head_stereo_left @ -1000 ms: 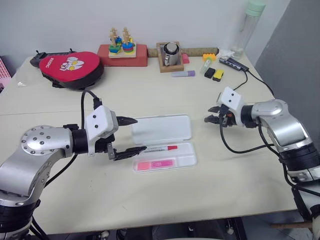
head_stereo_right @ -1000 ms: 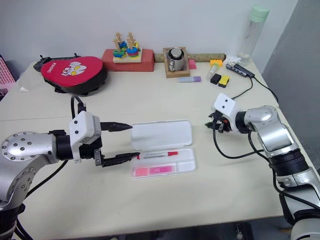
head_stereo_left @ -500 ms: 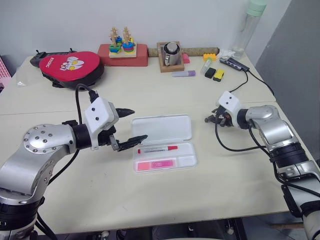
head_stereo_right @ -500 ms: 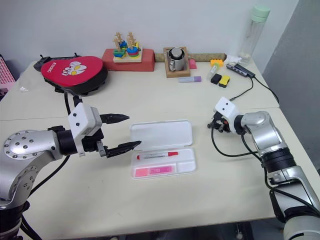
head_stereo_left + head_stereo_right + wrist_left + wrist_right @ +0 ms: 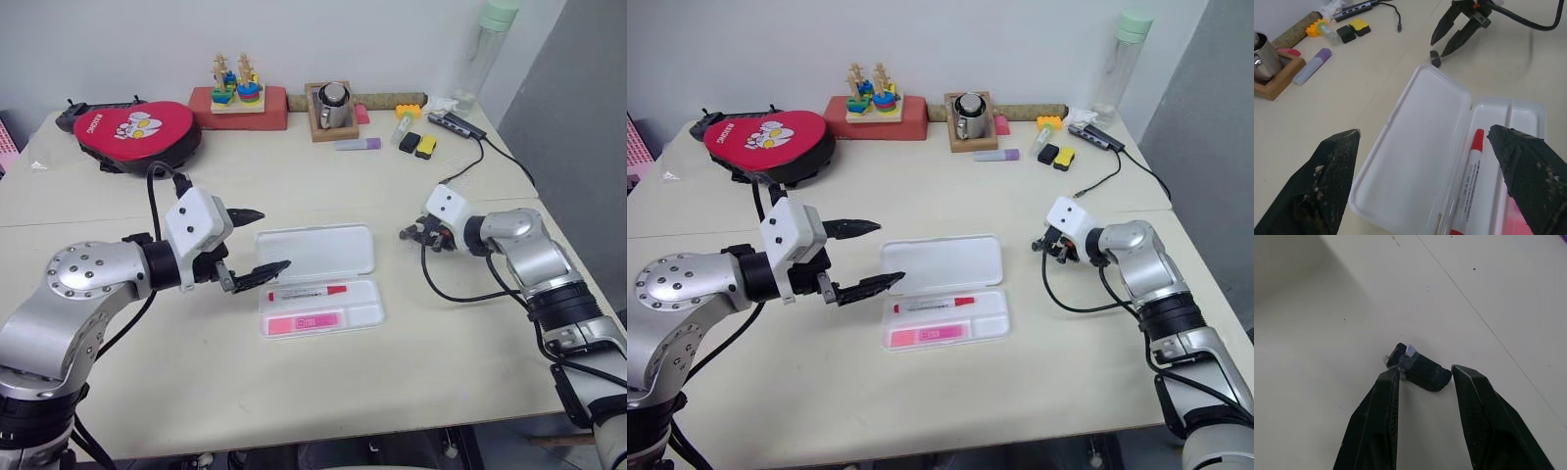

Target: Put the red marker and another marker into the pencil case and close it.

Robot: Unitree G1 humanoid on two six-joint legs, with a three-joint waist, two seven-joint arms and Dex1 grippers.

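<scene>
The white pencil case (image 5: pixel 367 315) lies open in the middle of the table, its lid (image 5: pixel 315 252) folded flat toward the far side. The red marker (image 5: pixel 309 291) lies in the tray's far slot. The pink highlighter (image 5: pixel 305 321), the other marker, lies in the near slot. My left gripper (image 5: pixel 273 239) is open and hovers at the case's left end, its fingers straddling the lid's corner without touching it. My right gripper (image 5: pixel 409 233) stands to the right of the case, tips near the table, open and holding nothing.
A small black piece (image 5: pixel 1420 372) lies on the table at my right gripper's tips. Along the far edge stand a red pouch (image 5: pixel 137 127), a stacking toy (image 5: pixel 238 93), a metal mug (image 5: pixel 334 106), a purple marker (image 5: pixel 359 144) and a bottle (image 5: pixel 490 44). A cable (image 5: pixel 468 164) runs along the right.
My right gripper has sunk a little toward the table beside the case. My left gripper has turned slightly at the case's left end. The case and markers have not moved.
</scene>
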